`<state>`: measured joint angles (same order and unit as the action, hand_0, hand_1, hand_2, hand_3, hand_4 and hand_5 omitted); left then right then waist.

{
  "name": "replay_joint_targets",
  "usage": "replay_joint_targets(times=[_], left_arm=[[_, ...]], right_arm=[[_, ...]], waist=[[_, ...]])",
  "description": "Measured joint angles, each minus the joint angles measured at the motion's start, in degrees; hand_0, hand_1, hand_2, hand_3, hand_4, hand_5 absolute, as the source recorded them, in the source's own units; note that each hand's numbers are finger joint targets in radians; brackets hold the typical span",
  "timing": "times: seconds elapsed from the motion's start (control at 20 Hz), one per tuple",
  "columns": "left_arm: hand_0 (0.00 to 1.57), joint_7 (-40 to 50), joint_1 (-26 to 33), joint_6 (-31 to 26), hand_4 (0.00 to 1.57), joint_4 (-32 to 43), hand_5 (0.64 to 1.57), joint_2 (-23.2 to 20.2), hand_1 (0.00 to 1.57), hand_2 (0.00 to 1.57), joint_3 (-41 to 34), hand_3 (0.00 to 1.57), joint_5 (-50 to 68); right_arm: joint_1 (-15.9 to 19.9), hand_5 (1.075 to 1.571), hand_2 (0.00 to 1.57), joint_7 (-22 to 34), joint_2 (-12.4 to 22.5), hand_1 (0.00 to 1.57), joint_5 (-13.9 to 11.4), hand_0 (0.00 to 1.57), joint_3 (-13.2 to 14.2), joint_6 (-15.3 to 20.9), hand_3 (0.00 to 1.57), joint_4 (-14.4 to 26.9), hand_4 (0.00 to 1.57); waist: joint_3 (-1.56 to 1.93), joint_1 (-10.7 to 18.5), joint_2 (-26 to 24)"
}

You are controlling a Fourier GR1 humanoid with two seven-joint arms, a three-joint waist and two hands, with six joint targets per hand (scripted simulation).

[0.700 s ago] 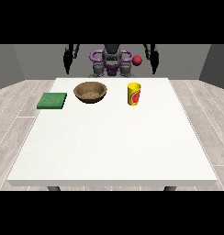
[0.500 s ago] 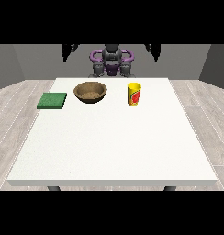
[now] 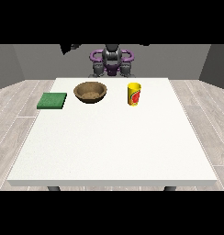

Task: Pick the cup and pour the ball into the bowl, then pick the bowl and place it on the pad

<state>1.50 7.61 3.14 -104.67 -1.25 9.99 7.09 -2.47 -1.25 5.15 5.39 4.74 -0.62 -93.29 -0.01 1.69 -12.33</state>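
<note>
1. White desk [image 3: 114, 147] with three things in a row along its far part.
2. Yellow cup [image 3: 134, 94] with a red mark, upright, right of centre; no ball shows.
3. Brown bowl [image 3: 90, 92], near the cup, on its left, apart from it.
4. Green pad [image 3: 52, 100], flat at the desk's left edge, apart from the bowl.
5. Robot [image 3: 111, 62] behind the desk. At the view's upper left, a dark hand [image 3: 68, 47] is raised, largely cut off; whether released or clenched cannot be told. The other hand is out of view.

You face a bare test room: large white table [image 3: 112, 142], grey walls [image 3: 22, 62], pale wood-plank floor [image 3: 17, 105].
</note>
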Motion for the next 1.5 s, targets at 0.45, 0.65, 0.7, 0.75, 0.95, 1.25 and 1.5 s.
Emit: replay_joint_targets(times=[0.45,0.65,0.7,0.75,0.95,1.25,1.5], left_arm=[[0.0,-6.09,-7.67,1.26,0.0,2.52,1.335,-0.15,0.0,0.0,-1.61,0.0,-4.79],[0.0,-9.28,-13.37,1.06,0.0,7.05,1.269,-1.91,0.0,0.0,-5.31,0.0,-5.69],[0.0,-10.29,-14.63,0.92,0.0,8.71,1.254,-2.48,0.0,0.0,-6.43,0.0,-5.8],[0.0,-10.33,-16.07,1.0,0.0,9.42,1.255,-2.9,0.0,0.0,-6.97,0.0,-6.18],[0.0,-13.93,-20.44,0.39,0.0,16.35,1.257,-4.45,0.0,0.0,-10.44,0.0,-6.3],[0.0,-21.38,-25.26,0.93,0.0,28.46,1.236,-4.63,0.0,0.0,-13.48,0.0,-7.51],[0.0,-27.25,-27.91,2.37,0.0,36.2,1.238,-3.62,0.0,0.0,-14.7,0.0,-8.53]], right_arm=[[6.08,1.566,0.0,-3.86,-0.05,0.0,0.67,0.0,0.27,-1.44,0.0,1.25,0.0],[10.27,1.562,0.0,-7.76,1.6,0.0,1.92,0.0,2.37,-3.39,0.0,4.55,0.0],[11.06,1.559,0.0,-8.54,1.72,0.0,2.12,0.0,2.62,-3.7,0.0,5.21,0.0],[12.22,1.56,0.0,-9.73,2.22,0.0,2.32,0.0,3.43,-4.0,0.0,6.74,0.0],[14.42,1.56,0.0,-12.14,3.48,0.0,2.16,0.0,4.26,-5.25,0.0,10.24,0.0],[17.45,1.562,0.0,-13.17,5.88,0.0,3.33,0.0,5.95,-7.65,0.0,14.15,0.0],[19.14,1.563,0.0,-16.26,7.45,0.0,4.57,0.0,8.09,-9.62,0.0,19.45,0.0]], waist=[[0.01,-1.43,11.65],[0.03,-2.12,18.36],[0.02,-2.43,19.45],[0.01,-2.26,20.64],[0.01,-3.27,22.85],[0.0,-4.97,23.75],[0.0,-5.15,24.34]])
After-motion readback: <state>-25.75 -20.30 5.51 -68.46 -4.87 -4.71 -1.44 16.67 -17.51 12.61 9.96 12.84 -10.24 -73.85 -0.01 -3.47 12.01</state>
